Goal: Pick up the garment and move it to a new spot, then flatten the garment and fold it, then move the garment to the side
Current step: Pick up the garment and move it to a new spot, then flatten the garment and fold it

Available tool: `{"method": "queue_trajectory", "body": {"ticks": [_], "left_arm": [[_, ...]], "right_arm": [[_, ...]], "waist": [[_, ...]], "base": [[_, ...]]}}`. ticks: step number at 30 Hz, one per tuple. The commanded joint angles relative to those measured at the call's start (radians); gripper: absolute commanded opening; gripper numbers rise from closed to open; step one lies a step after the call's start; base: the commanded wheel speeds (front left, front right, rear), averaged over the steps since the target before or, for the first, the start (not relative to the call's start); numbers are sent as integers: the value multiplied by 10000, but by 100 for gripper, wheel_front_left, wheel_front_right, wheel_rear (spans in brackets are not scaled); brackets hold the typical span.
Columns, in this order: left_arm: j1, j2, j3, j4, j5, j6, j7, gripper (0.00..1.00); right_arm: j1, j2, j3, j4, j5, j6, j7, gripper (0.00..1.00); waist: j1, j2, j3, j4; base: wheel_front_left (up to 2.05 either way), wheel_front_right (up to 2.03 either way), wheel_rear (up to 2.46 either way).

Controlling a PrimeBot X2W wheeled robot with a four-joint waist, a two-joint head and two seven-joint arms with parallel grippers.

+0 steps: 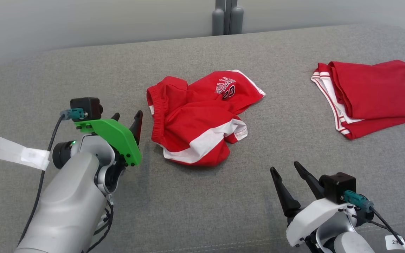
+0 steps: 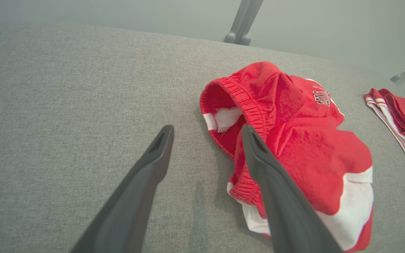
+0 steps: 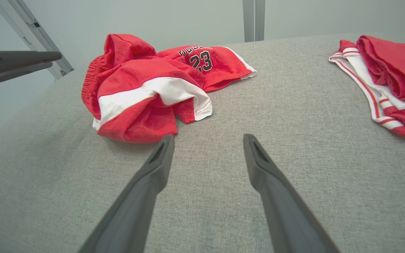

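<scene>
Beside the garment (image 1: 195, 116), left arm (image 1: 72, 196) hovers, jaws apart.

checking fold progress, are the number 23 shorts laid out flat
No, the shorts lie bunched in a rumpled heap on the grey cushion.

Head view down over grey surface (image 1: 83, 70); both wrist views low, sharing crumpled shorts (image 2: 304, 140).

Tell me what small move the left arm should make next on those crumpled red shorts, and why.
Probably ease the left gripper onto the elastic waistband and close: the shorts lie crumpled, and its open jaws sit right beside that waistband.
</scene>
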Motion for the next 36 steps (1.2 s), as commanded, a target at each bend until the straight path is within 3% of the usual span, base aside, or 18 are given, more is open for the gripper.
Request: {"method": "queue_trajectory", "body": {"ticks": [1,8,19,20,21,30,36], "left_arm": [[222,50,-82,-71,-9,-58,93,100],[769,-67,-511,-400,69,-188,478,100],[736,-106,-722,-407,170,-47,603,100],[711,-92,-726,-389,147,-57,654,42],[684,-83,-733,-387,133,-91,644,0],[786,259,485,-1668,-710,29,-471,0],[1197,844,847,-3138,-673,970,-402,0]], "right_arm": [[72,-4,-37,-49,5,-11,35,100],[106,-4,-120,-203,-30,-11,64,100],[-115,-4,-142,-311,-34,-11,-7,100],[-127,-4,-147,-300,-22,-11,-27,100],[-131,-4,-161,-282,-15,-11,-28,100],[-20,-2,-275,-142,84,-11,-145,100],[71,-4,-317,-99,89,-11,-151,100]], "waist": [[0,-1,-132,104],[0,-1,25,-37],[0,-1,531,-471],[0,-1,561,-503],[0,-1,584,-526],[0,-1,424,-459],[0,-1,202,-301]], "base": [[0,0,0],[0,0,0],[0,0,0],[0,0,0],[0,0,0],[0,0,0],[0,0,0]]}}
